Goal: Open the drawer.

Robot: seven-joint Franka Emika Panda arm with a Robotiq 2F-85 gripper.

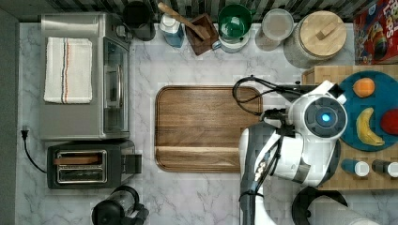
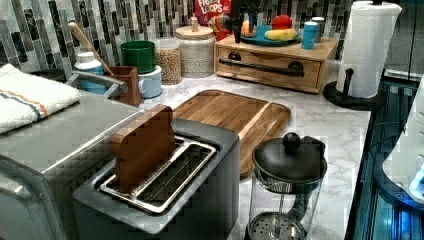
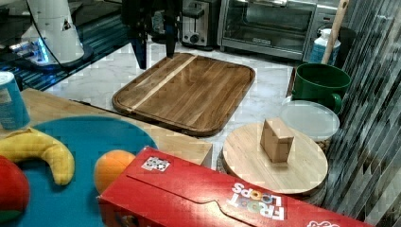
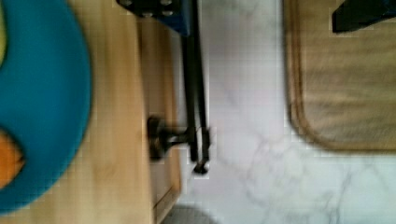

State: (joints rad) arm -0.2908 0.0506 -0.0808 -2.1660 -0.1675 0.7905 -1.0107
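Panda gripper [image 3: 153,47] hangs above the drawer front, fingers spread, holding nothing.

In the right view the two dark fingers [image 3: 140,56] point down with a wide gap between them, at 11 o'clock from the walnut cutting board [image 3: 187,90]. In the wrist view one finger sits over the long black bar handle [image 4: 194,84] and the other over the cutting board's edge, marble counter [image 4: 243,93] between them; the near finger does not touch the bar. The drawer [image 2: 270,67] sits in a light-wood box at 1 o'clock from the cutting board in the left view, its front flush with the box. On top of the box rests a teal plate [image 2: 260,41] carrying a banana [image 2: 281,34]. A paper towel roll [image 2: 367,47] stands at the box's 3 o'clock.
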